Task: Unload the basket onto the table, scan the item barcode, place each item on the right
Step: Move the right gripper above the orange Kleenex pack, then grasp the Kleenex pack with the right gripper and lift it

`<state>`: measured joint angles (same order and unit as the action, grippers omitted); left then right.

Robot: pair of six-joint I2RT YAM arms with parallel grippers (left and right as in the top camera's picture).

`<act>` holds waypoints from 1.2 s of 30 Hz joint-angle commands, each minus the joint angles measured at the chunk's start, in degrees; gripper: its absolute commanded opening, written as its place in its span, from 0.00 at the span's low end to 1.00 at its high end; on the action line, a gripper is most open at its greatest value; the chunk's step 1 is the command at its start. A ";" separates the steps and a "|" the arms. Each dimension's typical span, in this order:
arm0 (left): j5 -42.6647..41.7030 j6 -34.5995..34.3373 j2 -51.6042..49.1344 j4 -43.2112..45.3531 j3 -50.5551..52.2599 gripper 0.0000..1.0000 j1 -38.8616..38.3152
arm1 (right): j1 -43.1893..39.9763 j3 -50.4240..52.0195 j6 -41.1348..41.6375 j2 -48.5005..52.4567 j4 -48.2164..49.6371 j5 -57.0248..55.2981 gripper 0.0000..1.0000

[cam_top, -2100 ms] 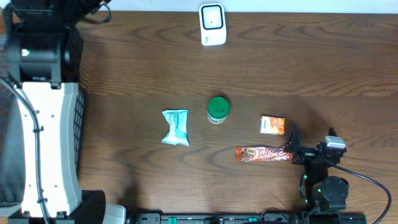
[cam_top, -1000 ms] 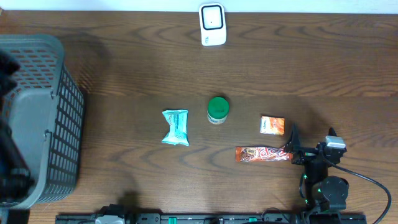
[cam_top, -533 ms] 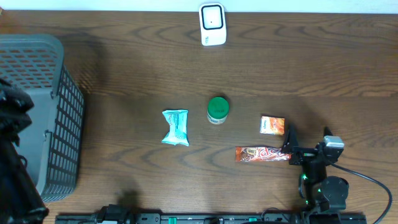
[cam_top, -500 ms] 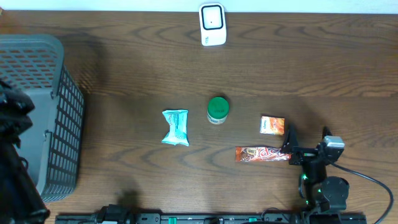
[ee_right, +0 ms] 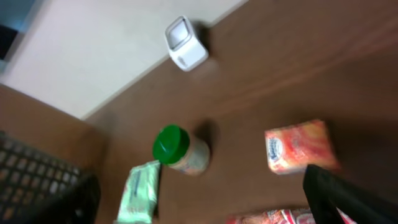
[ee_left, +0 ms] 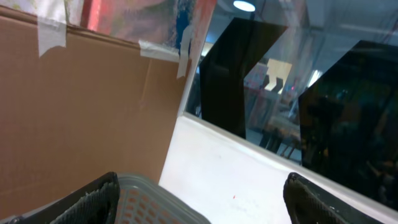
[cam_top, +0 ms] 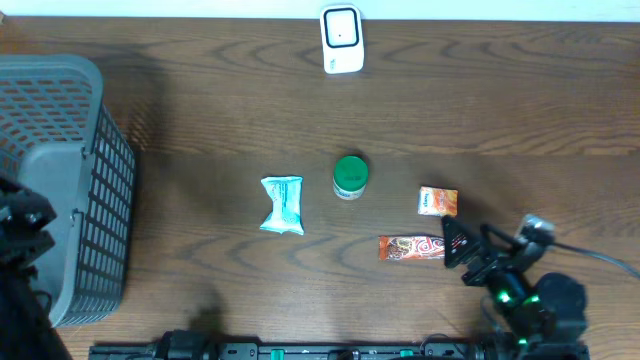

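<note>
The white barcode scanner (cam_top: 341,40) stands at the table's far edge, also seen as the scanner (ee_right: 186,43) in the right wrist view. Across the middle lie a teal packet (cam_top: 282,204), a green-lidded jar (cam_top: 350,176), a small orange packet (cam_top: 438,201) and a red candy bar (cam_top: 410,247). My right gripper (cam_top: 468,252) is open at the candy bar's right end, nothing between its fingers. The right wrist view shows the jar (ee_right: 180,149), teal packet (ee_right: 140,190) and orange packet (ee_right: 298,146). My left gripper (ee_left: 199,202) is open and empty above the basket.
A grey mesh basket (cam_top: 95,150) fills the table's left side, and its rim (ee_left: 149,196) shows in the left wrist view. The dark left arm (cam_top: 20,225) hangs over the basket's near end. Cardboard and a white wall lie beyond.
My right gripper has turned and shifted left, now angled at the candy bar's right end. The left arm has moved back along the left edge, uncovering the basket.
</note>
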<state>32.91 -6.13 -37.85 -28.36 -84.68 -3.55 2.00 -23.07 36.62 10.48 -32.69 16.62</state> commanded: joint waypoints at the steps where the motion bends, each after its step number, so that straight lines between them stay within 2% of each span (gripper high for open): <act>1: -0.52 0.09 1.33 0.39 0.26 0.84 -0.07 | 0.35 -13.68 -5.62 14.86 -7.50 -3.74 0.99; 9: -0.52 0.09 1.70 0.37 0.26 0.84 -0.07 | 0.35 -46.73 -18.60 58.25 -34.51 -2.75 0.99; 12: -0.55 0.04 1.70 0.42 0.44 0.84 -0.07 | 0.35 -54.49 -21.22 70.05 -37.48 -2.89 0.99; 15: -0.55 0.07 1.70 0.72 0.90 0.84 -0.07 | 0.35 -56.85 -23.85 78.47 -36.24 -2.91 0.99; 27: -0.55 0.04 1.68 1.03 1.22 0.84 -0.07 | 3.69 -57.05 -24.26 97.94 -34.53 -10.45 0.99; 36: -0.55 0.07 1.68 1.05 1.22 0.84 -0.07 | 4.35 -56.11 -24.33 100.50 -28.92 -11.93 0.99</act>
<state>32.88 -6.13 -36.47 -27.75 -83.59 -3.55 5.89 -79.35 12.95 110.96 -62.24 6.68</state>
